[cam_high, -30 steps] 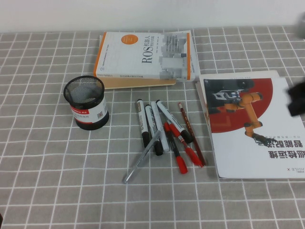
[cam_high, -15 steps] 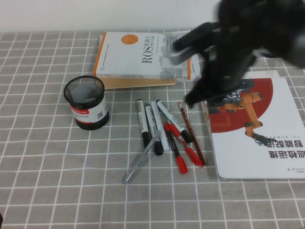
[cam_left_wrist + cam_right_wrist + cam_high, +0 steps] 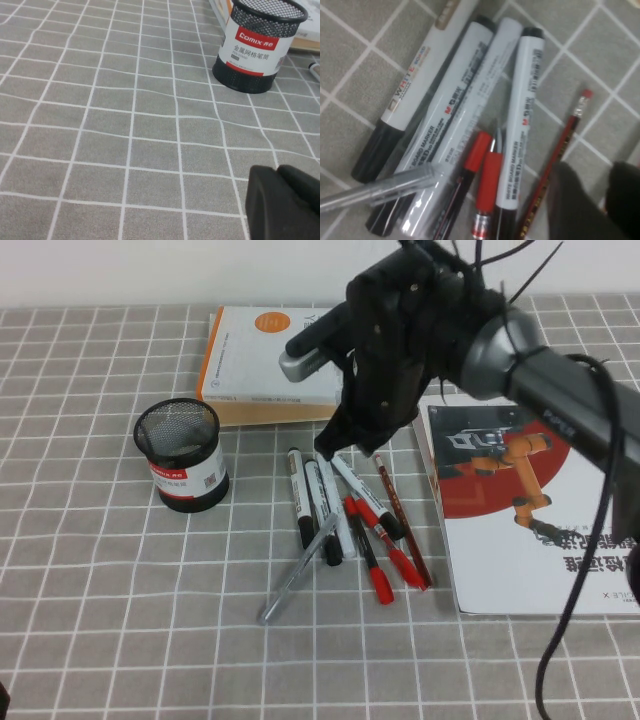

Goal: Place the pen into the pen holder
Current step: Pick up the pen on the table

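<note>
Basically nothing done yet: every marker lies on the tablecloth (image 3: 100,570) and the pen holder (image 3: 182,455) has no pen in it. The pen (image 3: 366,498), taken here as the white marker nearest the right gripper, lies in the pile between the holder and the red-and-white booklet (image 3: 530,530), touching its look-alike markers (image 3: 312,502). Which of the three gets picked is a guess.

Right gripper (image 3: 335,440) hangs low over the far end of the pile, just in front of the orange-spined book (image 3: 265,375), holding nothing. Left: grasp, lift, carry over to the holder, drop in. All of it remains.

The high view gives layout: holder well apart from the pile on the robot's left, silver-grey pen (image 3: 296,575) angled out at the near end, red pens (image 3: 372,545) and pencil (image 3: 402,522) on the booklet side. It does not show the jaw state; the arm hides it.

Right wrist view fills that in: two dark fingertips (image 3: 575,200) with a gap between them, so the claw looks apart, poised by the pencil (image 3: 552,165) and the pen (image 3: 520,110). Marker print is readable there too.

Left wrist view alone shows the holder (image 3: 255,45) label close up, upright on the cloth, and the left gripper (image 3: 282,202) as a dark lump parked near the table; cannot tell if apart or together.
</note>
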`<state>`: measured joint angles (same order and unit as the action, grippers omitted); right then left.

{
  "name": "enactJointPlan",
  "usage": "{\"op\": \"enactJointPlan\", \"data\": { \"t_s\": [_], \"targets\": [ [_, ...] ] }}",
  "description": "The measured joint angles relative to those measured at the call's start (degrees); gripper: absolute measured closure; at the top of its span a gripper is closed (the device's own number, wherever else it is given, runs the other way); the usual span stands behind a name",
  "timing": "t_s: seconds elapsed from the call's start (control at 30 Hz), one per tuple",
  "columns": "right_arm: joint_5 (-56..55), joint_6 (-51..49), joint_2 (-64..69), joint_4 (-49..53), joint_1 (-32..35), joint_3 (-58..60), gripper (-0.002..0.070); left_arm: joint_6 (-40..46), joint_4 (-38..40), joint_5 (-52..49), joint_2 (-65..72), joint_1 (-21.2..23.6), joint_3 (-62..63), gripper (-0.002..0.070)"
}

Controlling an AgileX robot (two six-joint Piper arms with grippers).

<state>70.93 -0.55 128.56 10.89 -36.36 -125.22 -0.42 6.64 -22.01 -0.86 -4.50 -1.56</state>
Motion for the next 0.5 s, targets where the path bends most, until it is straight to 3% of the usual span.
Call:
{"op": "enactJointPlan", "data": {
  "t_s": [0.17, 0.5],
  "targets": [
    [0.0, 0.6, 2.7, -0.1, 0.0, -0.7, 0.0437, 0.0, 0.5, 0.0, 0.0, 0.0, 0.0, 0.068],
    [-0.4, 0.6, 7.8, -0.1, 0.0, -0.9, 0.0418, 0.0, 2.8, 0.0, 0.0, 0.0, 0.0, 0.068]
  ]
}}
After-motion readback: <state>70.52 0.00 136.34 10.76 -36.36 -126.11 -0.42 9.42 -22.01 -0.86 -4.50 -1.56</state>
